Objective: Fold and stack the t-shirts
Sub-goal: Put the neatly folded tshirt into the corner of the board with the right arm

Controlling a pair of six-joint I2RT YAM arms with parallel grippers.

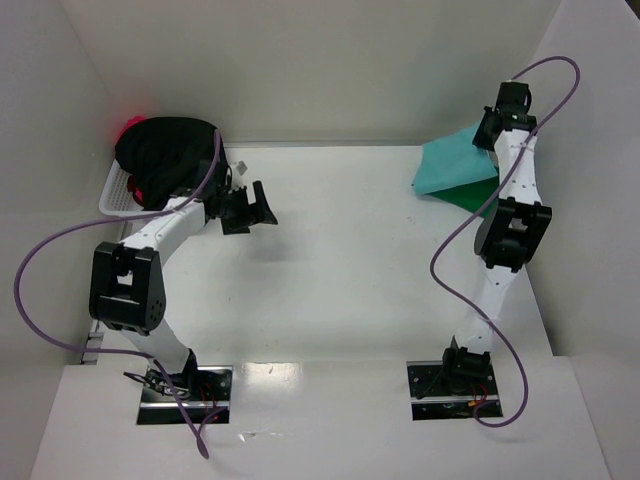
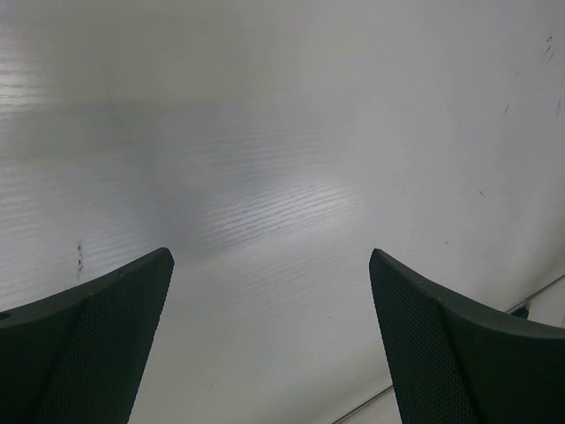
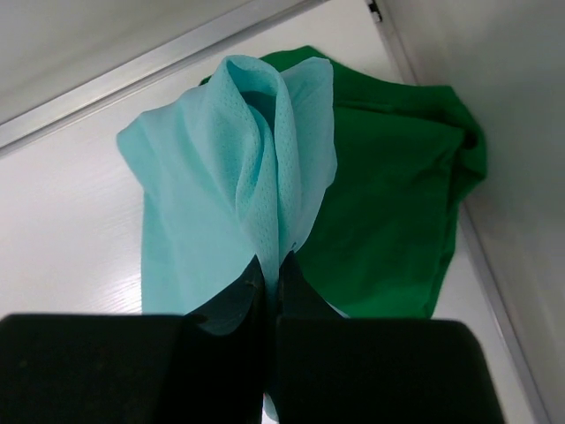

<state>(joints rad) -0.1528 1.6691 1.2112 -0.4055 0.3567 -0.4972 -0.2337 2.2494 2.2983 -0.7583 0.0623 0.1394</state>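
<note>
Teal mesh t-shirt (image 3: 212, 185), one raised fold clamped in the right gripper (image 3: 272, 269), drapes over the green t-shirt (image 3: 388, 203) at two o'clock on the table (image 1: 340, 270); the left gripper (image 2: 270, 265) gapes wide, holding nothing.

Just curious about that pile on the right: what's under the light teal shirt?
A dark green shirt lies partly under the light teal shirt, sticking out on one side. Whether anything else lies beneath is covered by cloth.

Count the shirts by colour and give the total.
light teal shirt: 1
dark green shirt: 1
black shirt: 1
red-pink shirt: 1, only bits showing past the black one
Total: 4
</note>
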